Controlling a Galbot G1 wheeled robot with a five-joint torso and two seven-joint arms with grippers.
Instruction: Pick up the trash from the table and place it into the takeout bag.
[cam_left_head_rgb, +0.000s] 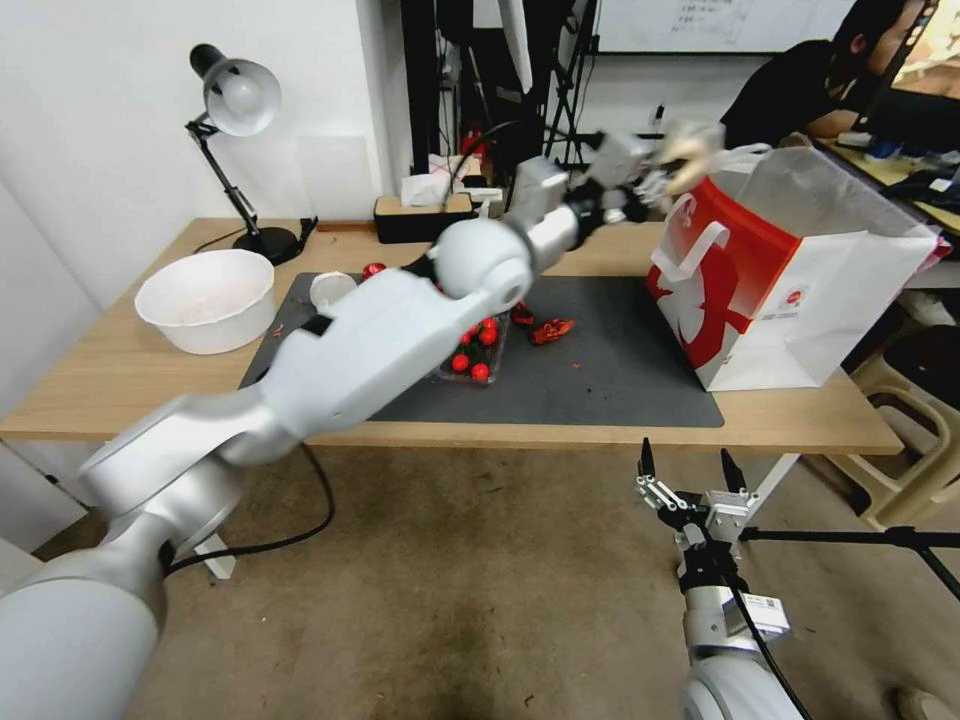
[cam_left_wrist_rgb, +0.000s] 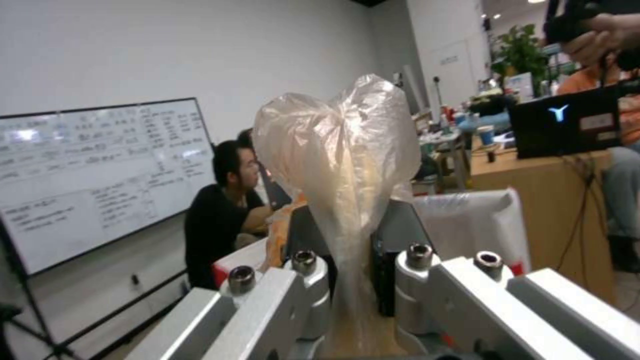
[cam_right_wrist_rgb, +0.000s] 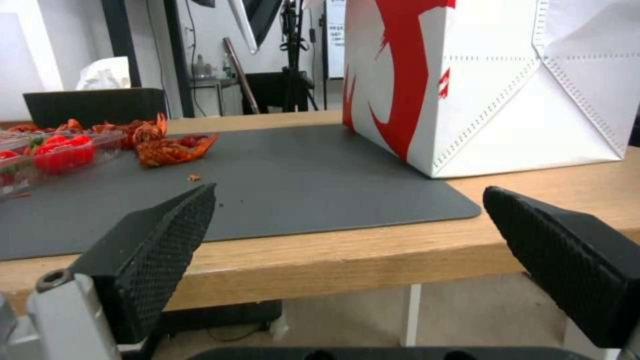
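Note:
My left arm reaches across the table (cam_left_head_rgb: 120, 380) to the top of the takeout bag (cam_left_head_rgb: 790, 290), a big red and white paper bag at the right end. The left gripper (cam_left_head_rgb: 655, 180) is shut on a clear bag with a beige lump (cam_left_head_rgb: 692, 150), held just above the takeout bag's open rim. In the left wrist view the clear bag (cam_left_wrist_rgb: 340, 165) stands pinched between the fingers of the left gripper (cam_left_wrist_rgb: 353, 270). More trash lies on the dark mat (cam_left_head_rgb: 600, 370): a clear tray of red pieces (cam_left_head_rgb: 475, 355) and a crumpled red piece (cam_left_head_rgb: 552, 330). My right gripper (cam_left_head_rgb: 685, 470) hangs open in front of the table's front edge.
A white bowl (cam_left_head_rgb: 205, 300), a desk lamp (cam_left_head_rgb: 235, 100) and a black tissue box (cam_left_head_rgb: 420, 215) stand at the back left. A small white cup (cam_left_head_rgb: 330, 290) sits by the mat's corner. A tan stool (cam_left_head_rgb: 910, 430) and a tripod bar (cam_left_head_rgb: 850, 537) stand at the right.

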